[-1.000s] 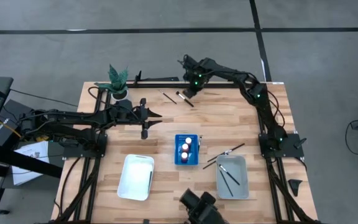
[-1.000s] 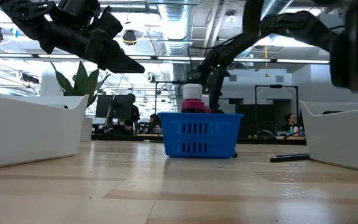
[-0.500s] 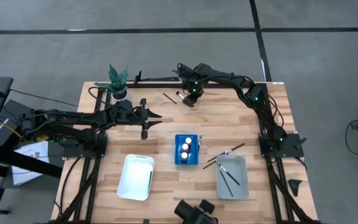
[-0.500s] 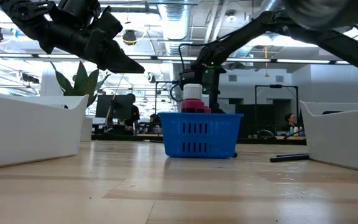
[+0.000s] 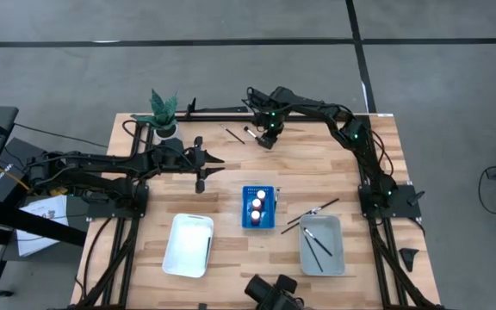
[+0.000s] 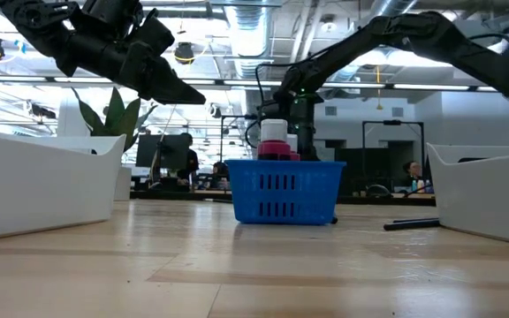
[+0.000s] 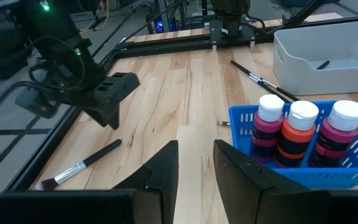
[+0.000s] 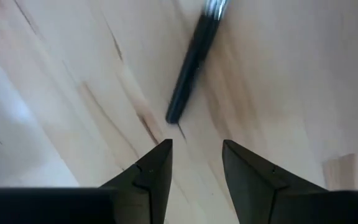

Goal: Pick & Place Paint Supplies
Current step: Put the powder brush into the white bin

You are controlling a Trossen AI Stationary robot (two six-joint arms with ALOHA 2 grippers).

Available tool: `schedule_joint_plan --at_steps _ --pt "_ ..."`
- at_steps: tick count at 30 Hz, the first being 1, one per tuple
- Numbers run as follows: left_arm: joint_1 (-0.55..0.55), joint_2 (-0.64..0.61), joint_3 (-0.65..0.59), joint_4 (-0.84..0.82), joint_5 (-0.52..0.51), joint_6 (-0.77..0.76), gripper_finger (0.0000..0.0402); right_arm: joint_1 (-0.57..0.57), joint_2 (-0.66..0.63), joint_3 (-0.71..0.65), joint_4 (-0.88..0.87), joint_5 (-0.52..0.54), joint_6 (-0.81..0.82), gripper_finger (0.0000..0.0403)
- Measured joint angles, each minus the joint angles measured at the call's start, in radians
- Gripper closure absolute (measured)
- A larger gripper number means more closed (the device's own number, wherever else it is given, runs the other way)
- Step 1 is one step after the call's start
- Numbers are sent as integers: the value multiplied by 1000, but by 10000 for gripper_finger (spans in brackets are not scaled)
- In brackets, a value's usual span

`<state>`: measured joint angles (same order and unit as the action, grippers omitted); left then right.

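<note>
Hovering parted, empty, the right gripper (image 8: 194, 163) overlooks a thin dark-handled brush (image 8: 190, 68).

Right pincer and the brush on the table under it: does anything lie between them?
Nothing. In the right wrist view only bare wood separates the open right pincer from the dark-handled brush; its tips are not touching it.
</note>
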<state>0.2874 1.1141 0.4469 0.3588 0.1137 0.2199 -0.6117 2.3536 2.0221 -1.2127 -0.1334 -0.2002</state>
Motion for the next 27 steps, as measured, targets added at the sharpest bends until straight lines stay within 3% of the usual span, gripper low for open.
schedule_joint_plan --at_steps 5,10,16,20,23,27 --pt "0 0 0 0 0 0 308 -5 -52 1 215 -101 105 266" --pt "0 0 0 0 0 0 308 4 -60 2 393 -85 175 266" --pt "0 0 0 -8 -3 0 308 36 -79 -2 283 -113 192 266" --pt "0 0 0 -7 -70 -22 308 103 -133 2 183 -90 178 266" --pt "0 16 1 9 -160 -85 308 174 -166 -17 151 -9 183 266" --pt "-14 66 2 50 -252 -147 308 282 -281 -152 179 134 220 266"
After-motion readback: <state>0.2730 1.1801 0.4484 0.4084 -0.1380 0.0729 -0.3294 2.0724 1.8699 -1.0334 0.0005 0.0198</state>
